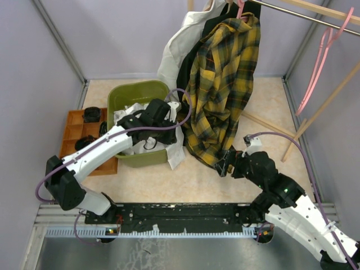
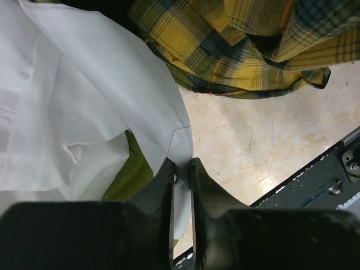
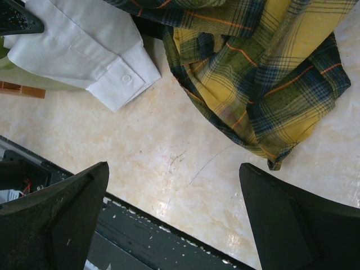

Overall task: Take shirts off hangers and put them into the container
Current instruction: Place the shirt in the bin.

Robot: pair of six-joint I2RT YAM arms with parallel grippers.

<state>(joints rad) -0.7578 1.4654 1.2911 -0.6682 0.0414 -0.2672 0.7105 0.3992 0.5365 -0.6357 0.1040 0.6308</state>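
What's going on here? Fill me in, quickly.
Two robot arms are there to move shirts off hangers into a tub. The left arm has its jaws pinched on the edge of a white cloth shirt that lies in the olive-green rectangular plastic tub, partly draped over the rim. The right arm hovers near the hem of the yellow-and-black plaid cloth shirt, jaws wide open and empty. That shirt hangs on a thin pink hanger.

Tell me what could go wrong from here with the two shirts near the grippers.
1. The left gripper pinches only a thin edge of the white shirt; it may slip free when lifted.
2. That shirt's cuff lies outside the container and could stay out.
3. The right gripper is open by the plaid shirt, which hangs on a hanger; tugging the hem might drag the hanger along.
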